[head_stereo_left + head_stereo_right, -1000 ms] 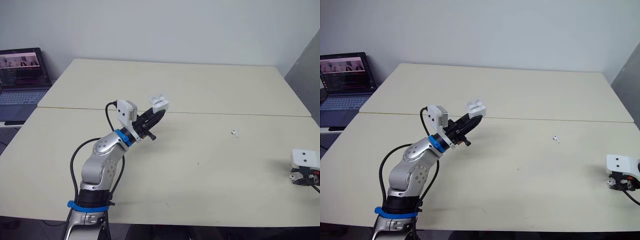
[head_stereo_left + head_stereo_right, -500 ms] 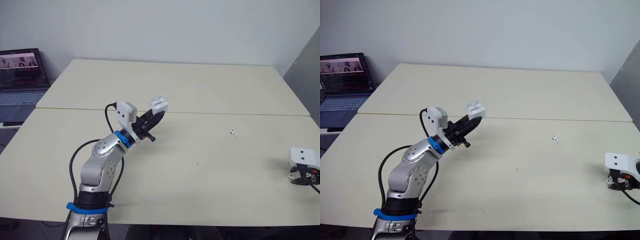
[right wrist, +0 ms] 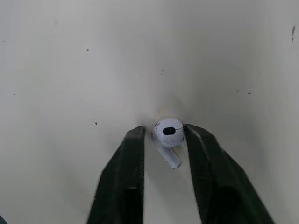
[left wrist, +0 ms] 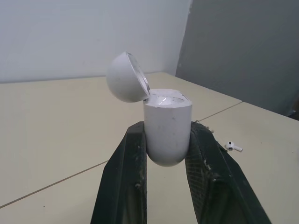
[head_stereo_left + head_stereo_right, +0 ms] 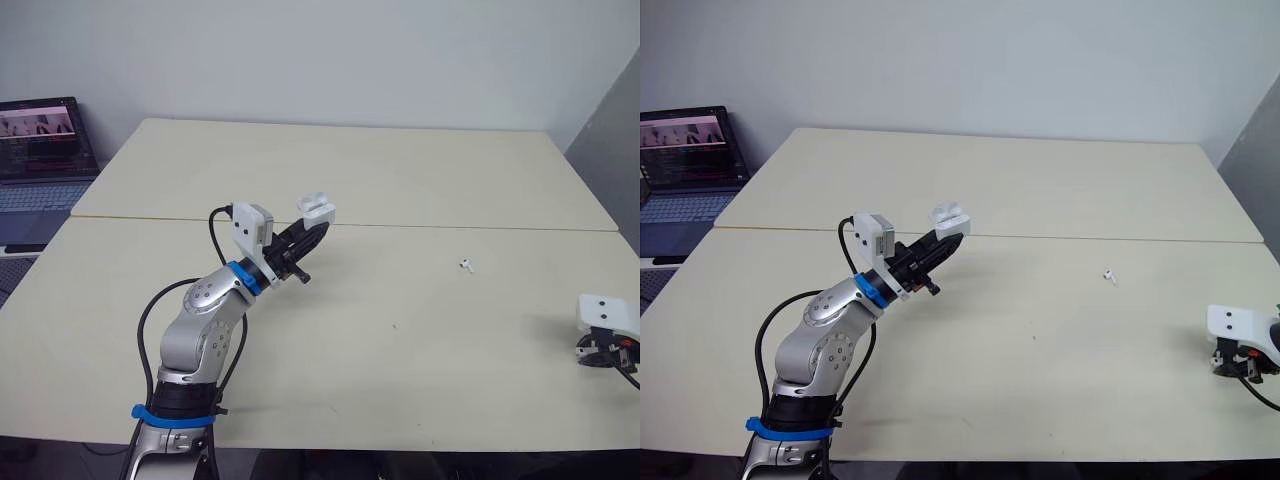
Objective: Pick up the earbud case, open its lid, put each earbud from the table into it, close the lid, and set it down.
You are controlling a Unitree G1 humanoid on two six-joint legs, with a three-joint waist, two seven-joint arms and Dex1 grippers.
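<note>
My left gripper (image 5: 316, 226) is raised over the middle-left of the table, shut on a white earbud case (image 5: 318, 207). The case stands upright between the black fingers (image 4: 133, 154), and its lid (image 4: 125, 77) is swung open. One white earbud (image 5: 467, 265) lies on the table to the right of the centre, apart from both grippers. At the table's right edge my right gripper (image 5: 600, 356) is down at the surface. In the right wrist view its fingertips are closing on either side of a second earbud (image 3: 168, 132), whose stem points back between the fingers.
An open laptop (image 5: 45, 150) sits off the table's far left side. The beige table (image 5: 400, 330) has a seam running across it just behind the left gripper. A grey wall panel stands at the far right.
My right gripper has shifted very slightly at the table's right edge. My left gripper keeps the open case where it was.
</note>
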